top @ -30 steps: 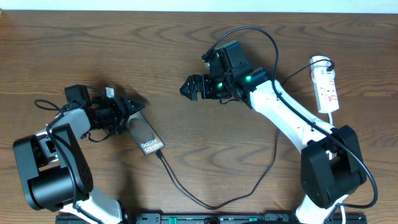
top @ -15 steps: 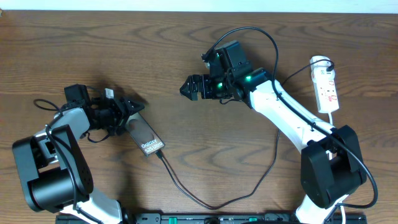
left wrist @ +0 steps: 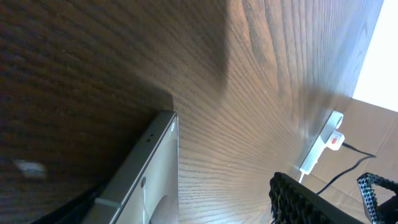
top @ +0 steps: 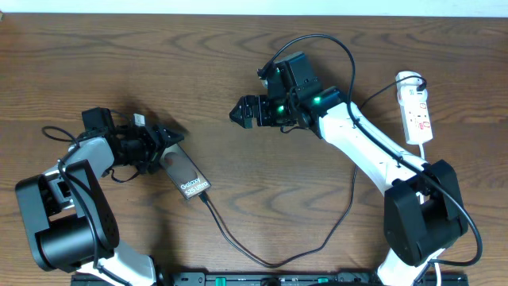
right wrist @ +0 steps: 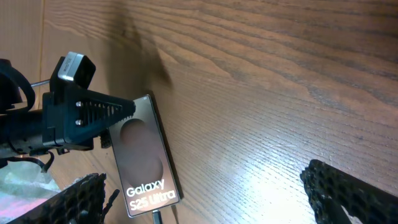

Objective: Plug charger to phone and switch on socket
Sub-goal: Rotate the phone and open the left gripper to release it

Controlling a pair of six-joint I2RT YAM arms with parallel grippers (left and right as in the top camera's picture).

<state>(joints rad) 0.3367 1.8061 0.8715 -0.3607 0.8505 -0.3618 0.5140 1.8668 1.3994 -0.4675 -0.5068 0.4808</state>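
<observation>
Btwn phone [top: 185, 173] & R fingers [right wrist: 348, 190], open stretch of table [top: 222, 71].

The phone [right wrist: 144, 158] has a glossy brown face with white lettering. The charger [top: 272, 264] is black. Right of the phone, the socket [top: 417, 111] is white with red marks. The table [top: 159, 63] is dark brown wood grain.

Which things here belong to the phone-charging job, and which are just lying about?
Job:
- phone
- charger cable
- white socket strip

Not the job:
- wooden table
- right arm's own wiring
</observation>
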